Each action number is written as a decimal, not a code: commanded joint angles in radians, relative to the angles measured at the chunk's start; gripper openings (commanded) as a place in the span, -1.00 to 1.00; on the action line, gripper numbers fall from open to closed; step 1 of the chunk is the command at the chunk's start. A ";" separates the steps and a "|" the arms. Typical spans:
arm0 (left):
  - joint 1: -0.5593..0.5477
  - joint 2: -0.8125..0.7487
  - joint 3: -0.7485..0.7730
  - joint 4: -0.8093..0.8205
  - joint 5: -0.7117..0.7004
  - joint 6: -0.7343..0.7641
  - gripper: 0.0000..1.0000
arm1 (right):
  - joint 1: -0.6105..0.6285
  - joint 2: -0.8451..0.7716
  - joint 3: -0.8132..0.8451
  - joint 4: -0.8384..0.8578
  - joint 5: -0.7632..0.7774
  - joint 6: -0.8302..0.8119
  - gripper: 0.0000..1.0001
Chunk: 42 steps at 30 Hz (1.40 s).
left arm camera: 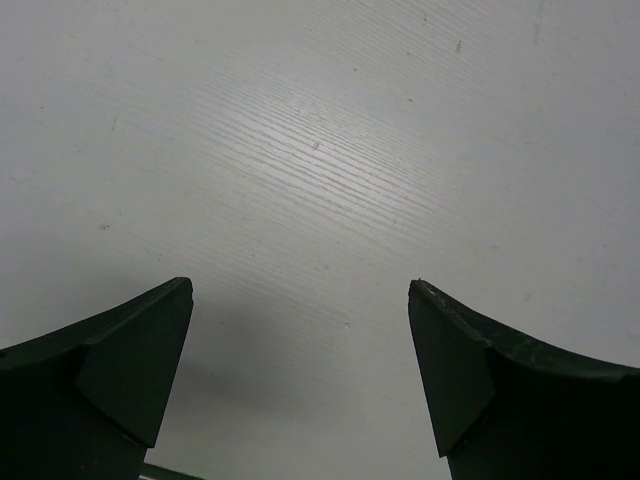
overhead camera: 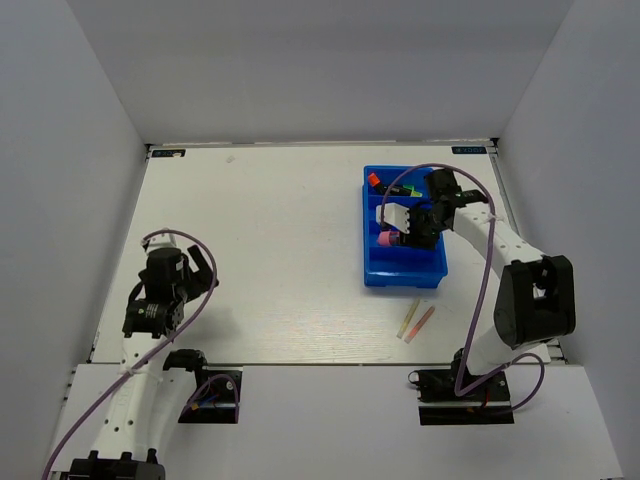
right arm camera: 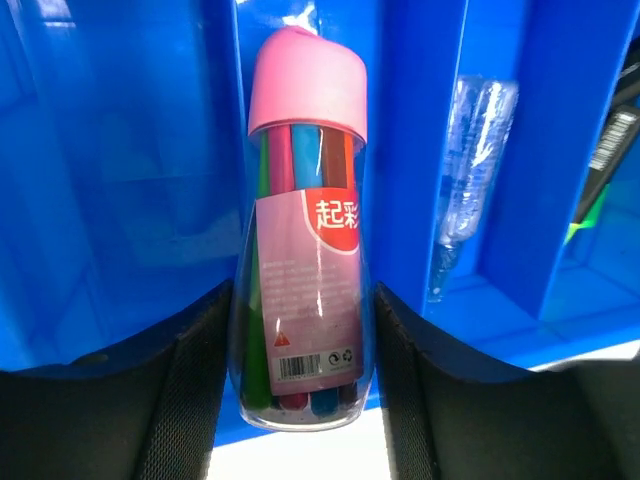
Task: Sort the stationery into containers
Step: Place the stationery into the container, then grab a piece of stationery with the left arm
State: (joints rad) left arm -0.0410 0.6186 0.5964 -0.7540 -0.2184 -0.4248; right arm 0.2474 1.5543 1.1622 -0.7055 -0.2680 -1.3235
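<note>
The pink-capped clear tube of coloured pens (right arm camera: 305,250) was pinched between the fingers of the right gripper (right arm camera: 305,335), lengthwise over a long compartment of the blue tray (right arm camera: 130,150), at the far right of the table (overhead camera: 270,230). It was best lowered level between the ribs before release, lest it catch one. The neighbouring compartment held a clear pen (right arm camera: 470,150), and beyond that lay a green-tipped black highlighter (right arm camera: 600,175). The left gripper (left arm camera: 300,370), jaws spread, held nothing at the near left.

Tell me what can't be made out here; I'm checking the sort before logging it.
- Top view: the right arm covers much of the tray; contents beneath are hidden.
- Top view: two loose pens, too small for details.
- Right wrist view: a highlighter is cut off by the right edge.
- Right wrist view: the tube blocks the compartment behind it.
</note>
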 commanded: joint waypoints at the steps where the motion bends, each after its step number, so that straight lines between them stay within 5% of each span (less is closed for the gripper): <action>1: 0.001 -0.008 -0.010 0.059 0.085 0.021 0.99 | -0.016 0.009 0.036 0.020 -0.037 -0.016 0.00; 2: -0.006 -0.010 -0.021 0.080 0.115 0.040 0.99 | -0.020 0.007 0.039 0.012 -0.040 -0.017 0.44; 6: -0.036 0.003 -0.050 0.226 0.530 0.077 0.67 | -0.033 -0.008 0.051 0.006 -0.066 0.012 0.53; 7: -0.049 0.027 -0.047 0.292 0.580 0.072 0.28 | -0.037 -0.017 0.059 0.000 -0.071 0.020 0.53; 9: -0.091 0.091 -0.008 0.324 0.707 0.057 -0.20 | -0.037 -0.043 0.080 -0.024 -0.112 0.080 0.47; 10: -0.147 0.154 0.011 0.338 0.734 0.057 -0.65 | -0.037 -0.052 0.088 -0.025 -0.138 0.107 0.37; 11: -0.224 0.179 0.063 0.341 0.728 0.072 -0.78 | -0.043 -0.065 0.109 -0.050 -0.149 0.198 -0.68; 12: -0.320 0.202 0.086 0.344 0.711 0.080 -0.87 | -0.043 -0.068 0.128 -0.058 -0.157 0.242 -1.00; 14: -0.487 0.310 0.153 0.344 0.592 0.121 -0.95 | -0.043 -0.098 0.139 -0.039 -0.166 0.502 -1.00; 16: -0.664 0.410 0.250 0.346 0.453 0.150 -0.90 | -0.056 -0.126 0.133 -0.031 -0.188 0.622 -1.00; 17: -0.797 0.488 0.273 0.354 0.432 0.167 -0.84 | -0.059 -0.140 0.129 -0.019 -0.136 0.824 -1.00; 19: -0.873 0.616 0.357 0.369 0.355 0.176 -0.51 | -0.072 -0.154 0.125 -0.047 -0.140 0.906 0.56; 20: -0.958 0.732 0.373 0.408 0.328 0.176 -0.44 | -0.085 -0.166 0.119 -0.042 -0.108 1.005 0.81; 22: -1.006 0.797 0.421 0.464 0.262 0.161 -0.12 | -0.121 -0.192 0.090 -0.034 -0.093 1.065 0.81; 24: -1.086 0.898 0.436 0.545 0.223 0.158 -0.05 | -0.145 -0.255 0.036 0.015 -0.071 1.129 0.81; 25: -1.126 0.921 0.453 0.595 0.162 0.141 -0.02 | -0.169 -0.269 0.012 0.035 -0.070 1.148 0.60; 26: -1.154 0.997 0.462 0.623 0.145 0.141 -0.02 | -0.189 -0.290 -0.005 0.043 -0.066 1.174 -0.02; 27: -1.186 1.021 0.517 0.645 0.124 0.141 -0.02 | -0.203 -0.306 -0.012 0.060 -0.060 1.194 -0.99; 35: -1.300 1.267 0.717 0.706 -0.154 0.150 -0.02 | -0.328 -0.319 -0.047 0.060 -0.120 1.261 -1.00; 42: -1.327 1.388 0.812 0.711 -0.239 0.162 0.03 | -0.396 -0.341 -0.093 0.092 -0.227 1.277 -1.00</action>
State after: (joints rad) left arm -1.3617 1.9911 1.3640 -0.0589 -0.3653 -0.2733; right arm -0.1272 1.2495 1.0756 -0.6662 -0.4175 -0.0753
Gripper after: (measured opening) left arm 0.514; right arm 0.001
